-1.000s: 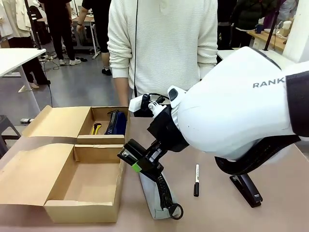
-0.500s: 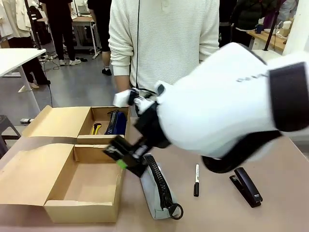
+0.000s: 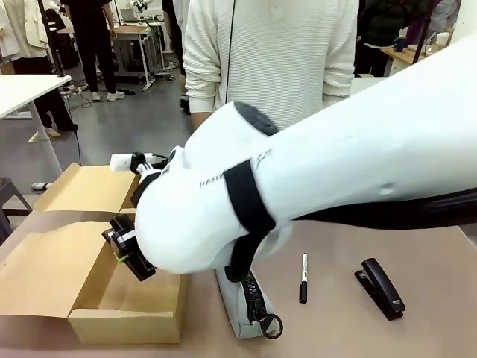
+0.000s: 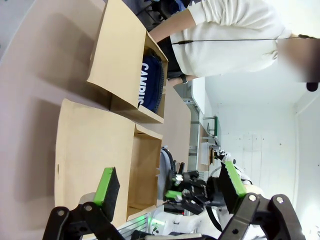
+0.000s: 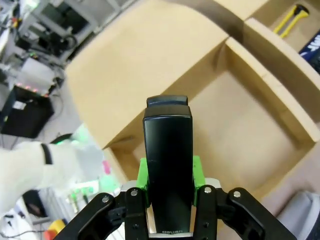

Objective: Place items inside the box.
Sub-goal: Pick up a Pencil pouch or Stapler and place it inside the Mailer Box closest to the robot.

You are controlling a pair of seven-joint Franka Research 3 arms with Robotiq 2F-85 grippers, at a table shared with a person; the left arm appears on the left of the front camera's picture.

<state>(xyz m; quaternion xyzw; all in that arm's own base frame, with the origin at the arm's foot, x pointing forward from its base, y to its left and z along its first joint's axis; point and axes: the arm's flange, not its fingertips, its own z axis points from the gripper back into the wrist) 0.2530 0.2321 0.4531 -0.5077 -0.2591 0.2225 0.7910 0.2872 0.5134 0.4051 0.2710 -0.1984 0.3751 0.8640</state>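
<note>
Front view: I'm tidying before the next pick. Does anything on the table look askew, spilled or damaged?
Nothing stands out. The grey pouch lies zip-up beside the box; the marker and a stapler lie flat on the table, apart from each other. The right hand holds a second stapler above the box's near compartment.

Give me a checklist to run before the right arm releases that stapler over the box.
1. Grip: ok. The right gripper is shut on the black stapler, with a pad on each side.
2. Position: ok. The stapler hangs above the near compartment of the box.
3. Landing spot: ok. That compartment's floor is bare.
4. Flaps: ok. They are folded out flat, away from the opening.
5. Other contents: ok. The yellow utility knife and navy pouch lie beyond the divider.
6. Left gripper: ok. It is open, empty and apart from the box.
</note>
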